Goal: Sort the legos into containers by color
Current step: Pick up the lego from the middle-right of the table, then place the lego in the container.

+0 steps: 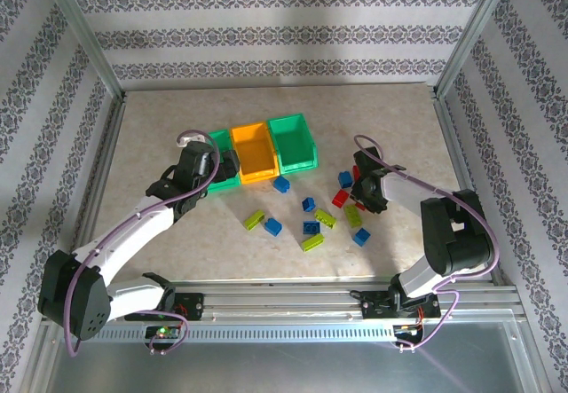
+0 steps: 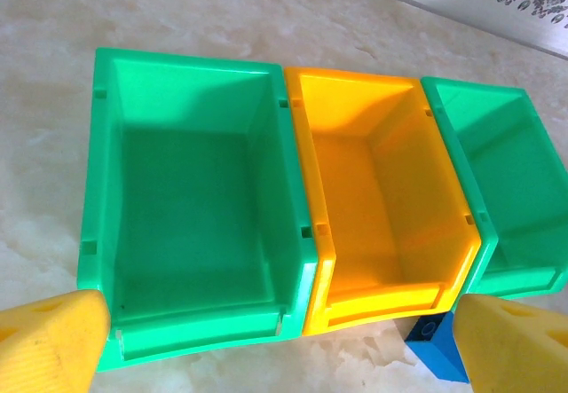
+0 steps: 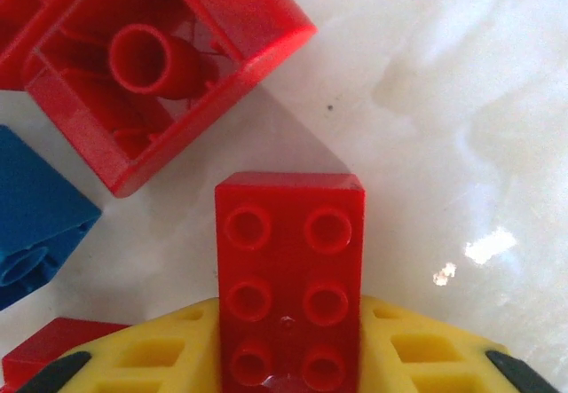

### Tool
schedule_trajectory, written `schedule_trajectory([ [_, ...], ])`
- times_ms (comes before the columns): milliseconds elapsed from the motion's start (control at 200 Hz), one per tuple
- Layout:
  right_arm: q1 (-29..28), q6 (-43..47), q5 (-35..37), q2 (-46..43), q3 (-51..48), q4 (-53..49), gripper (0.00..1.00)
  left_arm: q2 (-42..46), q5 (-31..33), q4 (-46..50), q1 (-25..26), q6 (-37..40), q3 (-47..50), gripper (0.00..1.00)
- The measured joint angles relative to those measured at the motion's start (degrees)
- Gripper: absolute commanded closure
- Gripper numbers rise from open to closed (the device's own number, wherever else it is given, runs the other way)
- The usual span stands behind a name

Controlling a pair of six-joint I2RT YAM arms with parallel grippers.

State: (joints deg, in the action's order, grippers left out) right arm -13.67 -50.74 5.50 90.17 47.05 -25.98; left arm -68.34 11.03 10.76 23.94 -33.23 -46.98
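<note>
- Got a red brick (image 3: pixel 288 233) pinched in the right pincer (image 3: pixel 288 322) — yellow fingers (image 3: pixel 133 357) clamped on both long sides, near end tucked between them, far end poking out studs-up.
- Can't tell whether touching the table (image 3: pixel 461 100) or just off it.
- Sits just beside an upturned red brick (image 3: pixel 169 65) and a blue brick (image 3: pixel 35 224), well apart from the bins.
- Could snag that upturned neighbour on the lift and drag it along.
- Could twist or pop out mid-carry too, with slick plastic gripped at one end only.
- Worth minding the left pincer (image 2: pixel 280 322) — spread wide, hovering over the green bin (image 2: pixel 191 198) and orange bin (image 2: pixel 382 207), so risking a bump on arrival.
</note>
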Motion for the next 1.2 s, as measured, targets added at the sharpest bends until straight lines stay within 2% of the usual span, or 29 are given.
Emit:
schedule_trajectory([
  [315, -2.9, 1.1, 2.7, -2.7, 2.7, -5.2, 0.86, 0.0, -0.6, 0.0, 0.0, 0.0, 0.0, 0.01],
  [475, -5.7, 2.8, 4.5, -6.1, 6.2, -6.2, 0.89, -0.3, -1.3, 0.0, 0.0, 0.0, 0.0, 0.00],
  [655, -10.8, 6.6, 6.0, -5.2, 14.1, -6.7, 0.90, -0.6, -1.8, -0.1, 0.0, 0.0, 0.0, 0.00],
  [959, -17.7, 15.9, 5.5, 9.4, 34.6, -6.6, 0.88, -0.6, -2.0, 0.0, 0.0, 0.0, 0.0, 0.00],
  [1204, -18.8, 21.7, 4.3, 23.5, 49.4, -8.5, 0.87, -0.4, -2.6, 0.0, 0.0, 0.0, 0.8, 0.00],
])
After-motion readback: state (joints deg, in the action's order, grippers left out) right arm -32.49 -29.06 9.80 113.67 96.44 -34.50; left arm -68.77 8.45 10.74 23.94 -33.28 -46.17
